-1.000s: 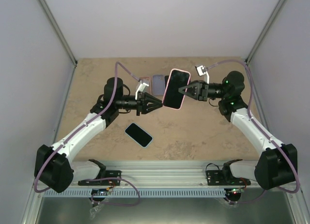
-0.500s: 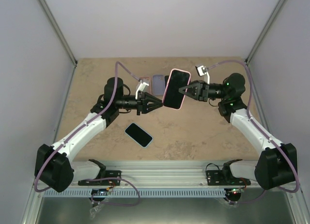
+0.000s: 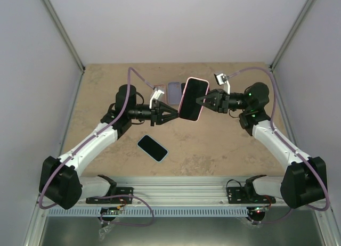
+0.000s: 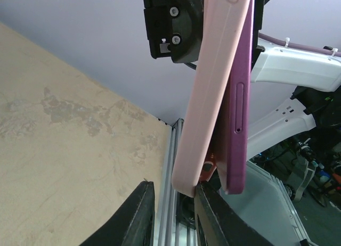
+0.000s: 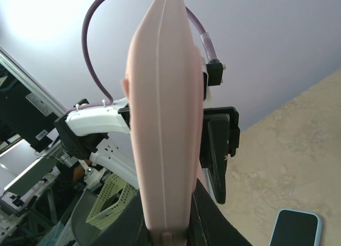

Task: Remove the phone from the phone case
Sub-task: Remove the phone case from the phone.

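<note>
Little has shifted: my right gripper (image 3: 199,101) has nudged the phone case (image 4: 213,91) a shade leftward in the overhead frame, clamped on its back, aloft at upper centre above the table (image 3: 213,145). The purple phone (image 4: 238,97) gapes from the case at its lower end. My left gripper (image 4: 175,214) stands narrow at that corner; I cannot tell whether it pinches. I judge the peel begun, not finished.

Left arm (image 3: 90,144) and right arm (image 3: 277,142): white shells, black joints and bases. A purple cable (image 3: 128,86) trails each; fingers (image 4: 139,216) are black.
</note>
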